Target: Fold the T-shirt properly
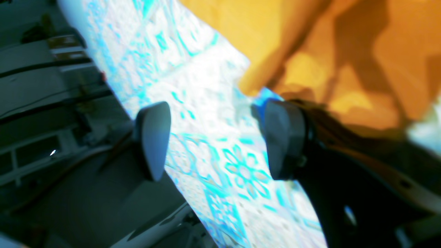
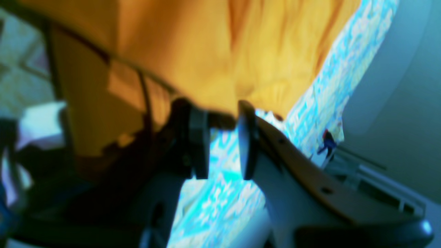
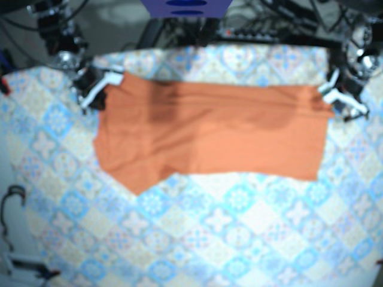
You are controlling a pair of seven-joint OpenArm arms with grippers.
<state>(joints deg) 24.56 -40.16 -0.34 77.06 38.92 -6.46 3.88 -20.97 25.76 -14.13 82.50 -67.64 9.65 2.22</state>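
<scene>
An orange T-shirt [image 3: 209, 131] lies spread flat across the far half of the patterned tablecloth [image 3: 239, 233]. My left gripper [image 3: 336, 98] sits at the shirt's far right corner. In the left wrist view this gripper [image 1: 218, 137] is partly open over bare cloth, and the shirt's corner [image 1: 255, 79] lies just beyond its right finger [image 1: 284, 137]. My right gripper [image 3: 99, 89] is at the shirt's far left corner. In the right wrist view its jaws [image 2: 222, 144] stand a narrow gap apart, with tablecloth showing between them and the shirt's hem [image 2: 262, 96] at the fingertips.
The table's far edge runs just behind both grippers, with dark frames and cables [image 3: 269, 21] beyond it. A dark cable loop [image 3: 12, 197] lies at the left edge. The tablecloth's near half [image 3: 197, 251] carries nothing.
</scene>
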